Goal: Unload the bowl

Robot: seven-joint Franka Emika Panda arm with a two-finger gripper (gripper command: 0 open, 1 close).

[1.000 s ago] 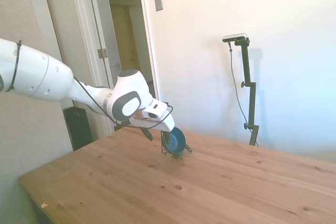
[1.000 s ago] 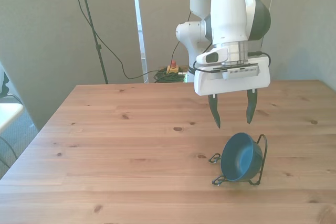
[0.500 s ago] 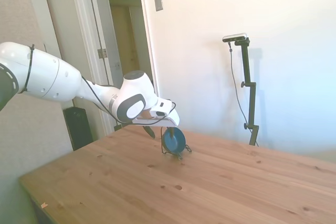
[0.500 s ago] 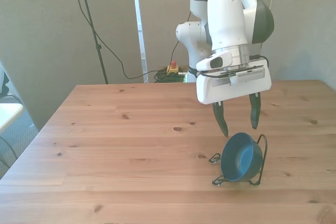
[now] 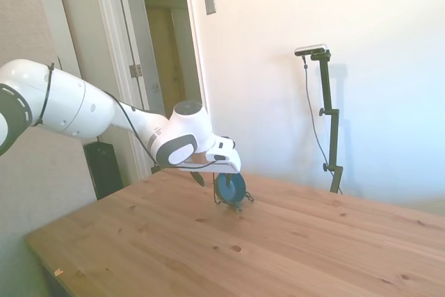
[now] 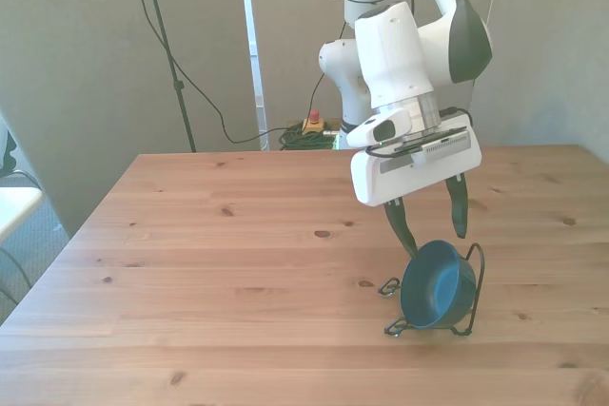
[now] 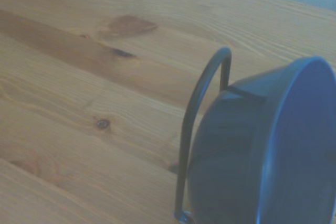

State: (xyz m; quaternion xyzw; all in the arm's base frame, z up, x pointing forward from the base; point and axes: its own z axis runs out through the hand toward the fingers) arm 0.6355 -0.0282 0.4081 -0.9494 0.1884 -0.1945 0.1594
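The small dark-blue bowl (image 6: 437, 284) stands on edge in a thin black wire rack (image 6: 473, 265) on the wooden table, toward the front view's right, its hollow facing the camera. It shows in the side view as the bowl (image 5: 231, 186) just past the arm's hand. My gripper (image 6: 436, 239) hangs open directly above the bowl's upper rim, tilted, one dark finger on each side and nothing held. The wrist view shows the bowl (image 7: 262, 150) from close by, leaning against a loop of the rack (image 7: 197, 103).
The wooden table (image 6: 209, 263) stretches broad to the front view's left of the rack. A tripod leg and cables (image 6: 181, 92) stand beyond the far edge. In the side view a doorway (image 5: 167, 53) lies behind the arm.
The gripper has tilted toward the bowl, staying at about the same height. It stayed open. Bowl and rack have not moved.
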